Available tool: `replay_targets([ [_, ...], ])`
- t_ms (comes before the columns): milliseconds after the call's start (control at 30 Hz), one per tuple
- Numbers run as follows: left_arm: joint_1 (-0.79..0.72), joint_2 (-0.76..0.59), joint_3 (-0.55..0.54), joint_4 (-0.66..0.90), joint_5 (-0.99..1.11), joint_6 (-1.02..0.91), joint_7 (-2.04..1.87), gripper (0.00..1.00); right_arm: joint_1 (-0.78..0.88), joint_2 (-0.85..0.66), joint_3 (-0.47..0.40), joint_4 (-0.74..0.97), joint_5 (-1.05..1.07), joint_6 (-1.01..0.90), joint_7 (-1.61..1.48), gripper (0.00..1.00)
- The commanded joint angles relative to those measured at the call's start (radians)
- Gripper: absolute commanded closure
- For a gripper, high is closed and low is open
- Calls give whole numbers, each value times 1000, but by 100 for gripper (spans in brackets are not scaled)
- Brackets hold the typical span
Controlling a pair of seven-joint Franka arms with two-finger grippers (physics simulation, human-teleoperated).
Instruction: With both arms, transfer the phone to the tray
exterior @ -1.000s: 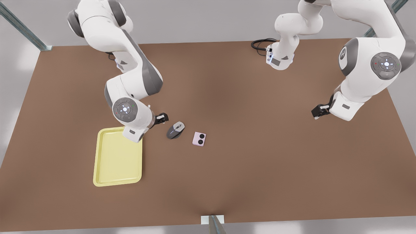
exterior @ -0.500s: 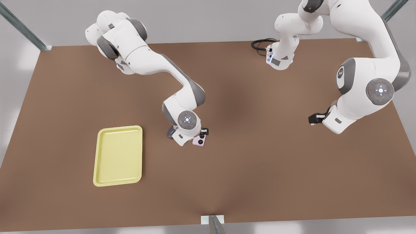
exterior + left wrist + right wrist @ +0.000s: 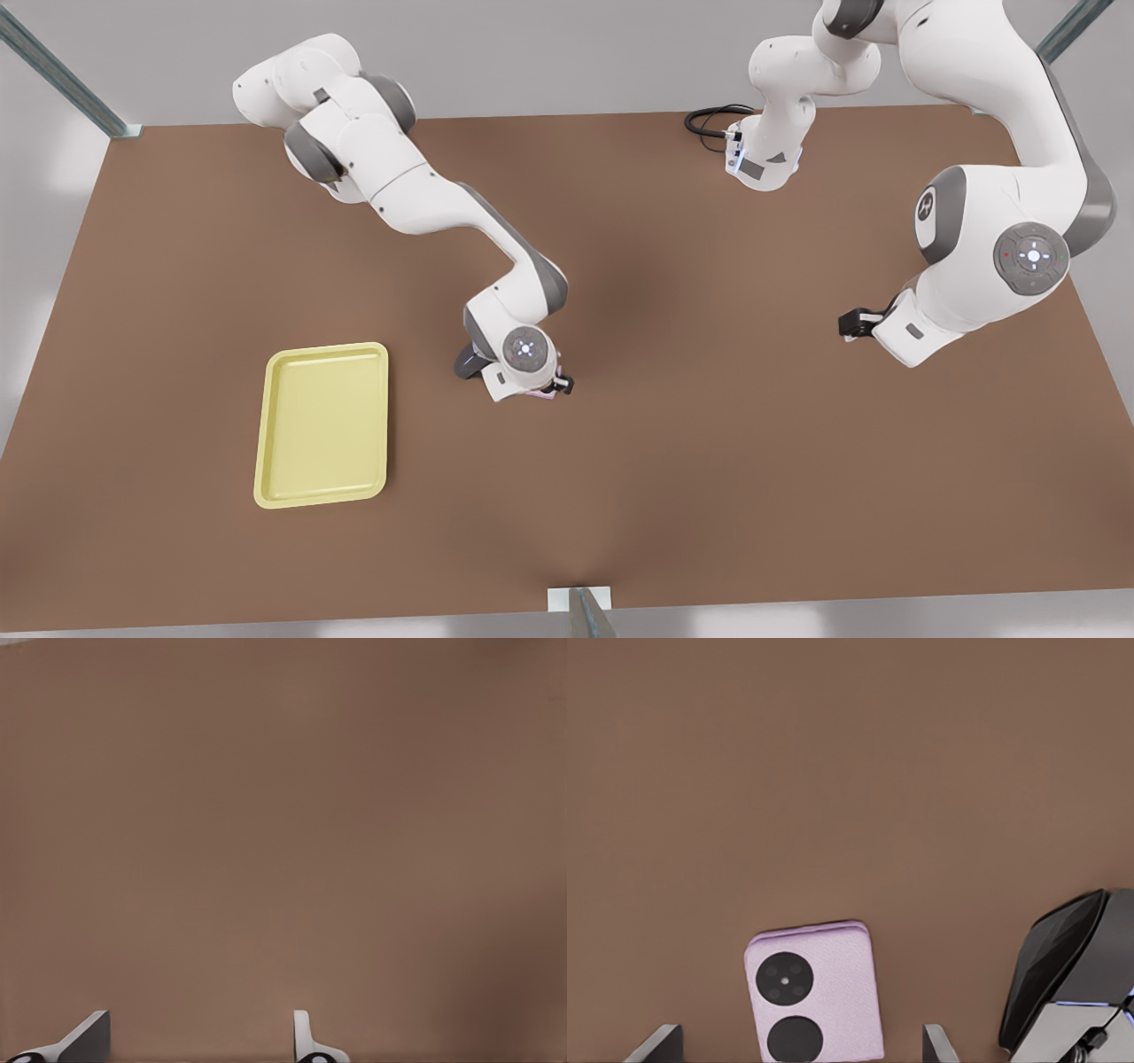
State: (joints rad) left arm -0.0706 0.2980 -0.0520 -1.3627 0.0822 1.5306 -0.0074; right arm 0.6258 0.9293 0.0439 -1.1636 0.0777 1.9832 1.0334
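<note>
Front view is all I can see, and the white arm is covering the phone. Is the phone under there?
Observer: Yes, the right wrist view shows the phone lying flat on the table, black circles up.
Operator: Is it grabbed?
Observer: No. The right gripper is open, one finger on either side of the phone, not touching it.
Operator: And the other arm?
Observer: The left gripper waits open over bare table.

phone [image 3: 814, 994] beside mouse [image 3: 1072, 979]; tray [image 3: 322, 424] well apart.
</note>
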Motion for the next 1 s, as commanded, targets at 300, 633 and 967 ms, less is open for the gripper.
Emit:
replay_targets([
  [300,0,7,0,0,1,0,73,0,6,11,-6,-39,-13,77,122,0],
  [633,0,9,0,0,2,0,73,0,35,-12,4,-93,-19,89,-93,0],
  [967,0,18,0,0,2,6,72,0,2,-24,67,-168,-42,190,-141,0],
])
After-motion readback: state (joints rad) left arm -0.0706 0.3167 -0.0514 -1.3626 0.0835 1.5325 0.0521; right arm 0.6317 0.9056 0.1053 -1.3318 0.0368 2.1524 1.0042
